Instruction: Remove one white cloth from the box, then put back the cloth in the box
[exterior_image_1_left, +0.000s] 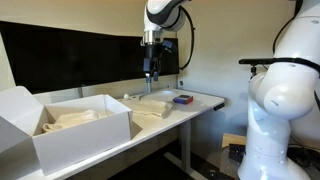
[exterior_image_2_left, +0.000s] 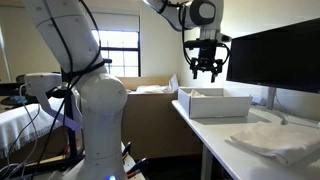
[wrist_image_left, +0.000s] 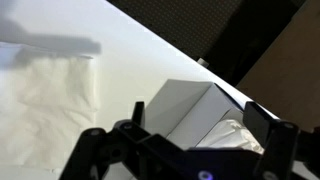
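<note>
Hanging empty above the tabletop (exterior_image_1_left: 200, 102), the claw (exterior_image_2_left: 205, 70) is released, its jaws spread wide apart in the wrist view. That view looks down on a corner of the box (wrist_image_left: 185, 108), with one white cloth (wrist_image_left: 55, 85) lying off to one side. In an exterior view this cloth (exterior_image_1_left: 150, 106) rests crumpled on the tabletop's middle stretch, outside the box (exterior_image_1_left: 85, 140). The box stands at one end of the tabletop, flap lid raised, with further cloths (exterior_image_1_left: 75, 118) piled inside. A small blue-and-red object (exterior_image_1_left: 182, 99) sits near the opposite end, just beside the loose cloth. A dark screen (exterior_image_1_left: 70, 60) lines the back edge.
</note>
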